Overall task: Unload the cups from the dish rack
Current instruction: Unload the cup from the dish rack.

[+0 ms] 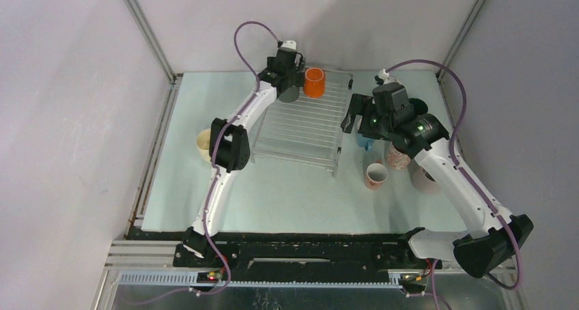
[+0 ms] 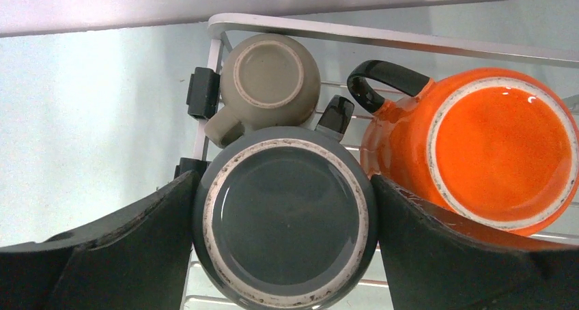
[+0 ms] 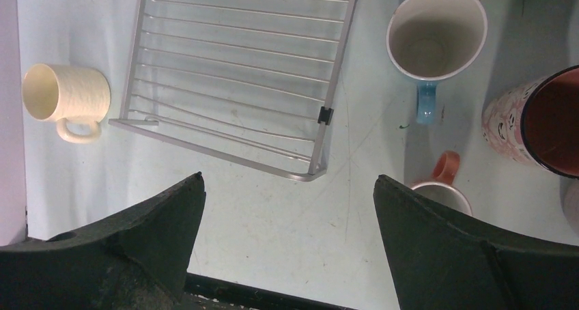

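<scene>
Up at the dish rack's (image 1: 300, 129) 11 o'clock corner, my left end effector (image 2: 285, 180) brackets an upside-down dark grey mug (image 2: 283, 221). The fingers sit against both sides, but I can't tell if it's truly clamped. It's glossy round glaze with a rough pale foot ring, so I'd squeeze square across the barrel and lift straight up. The shiny orange mug (image 2: 498, 153) with its black handle crowds it at 3 o'clock, and a small taupe mug (image 2: 270, 78) sits at 12. Those thin wires could snag the rim. Right end effector (image 3: 288, 179) hangs wide open and empty over the worktop (image 3: 273, 242).
</scene>
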`<act>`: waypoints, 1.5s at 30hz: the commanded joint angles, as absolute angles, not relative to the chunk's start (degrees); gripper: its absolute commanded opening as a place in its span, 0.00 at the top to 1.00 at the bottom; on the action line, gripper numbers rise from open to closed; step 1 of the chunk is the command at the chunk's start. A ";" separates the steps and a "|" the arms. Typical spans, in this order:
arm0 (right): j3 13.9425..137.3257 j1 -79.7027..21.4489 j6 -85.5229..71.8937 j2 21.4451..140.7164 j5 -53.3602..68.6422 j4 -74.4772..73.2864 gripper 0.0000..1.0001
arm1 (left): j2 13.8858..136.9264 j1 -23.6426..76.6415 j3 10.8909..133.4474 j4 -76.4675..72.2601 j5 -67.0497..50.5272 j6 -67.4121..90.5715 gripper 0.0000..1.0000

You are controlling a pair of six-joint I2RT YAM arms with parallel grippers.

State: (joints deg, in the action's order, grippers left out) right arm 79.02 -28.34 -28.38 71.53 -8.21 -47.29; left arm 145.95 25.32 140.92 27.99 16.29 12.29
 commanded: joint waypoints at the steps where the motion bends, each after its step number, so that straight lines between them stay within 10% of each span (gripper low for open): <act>1: 78.47 -29.00 -27.20 71.63 -7.22 -44.83 0.00 | 144.37 25.11 143.03 25.75 15.63 13.45 0.20; 5: 78.24 -29.07 -27.25 71.56 -7.10 -44.73 0.00 | 141.88 25.14 140.62 25.90 15.40 13.31 0.44; 10: 77.73 -29.16 -27.57 70.96 -6.99 -44.47 0.00 | 137.85 25.31 138.80 26.67 15.17 13.10 0.50; 45: 68.82 -26.11 -31.65 70.57 5.08 -30.13 0.00 | 116.48 27.95 120.26 37.53 3.45 19.36 0.54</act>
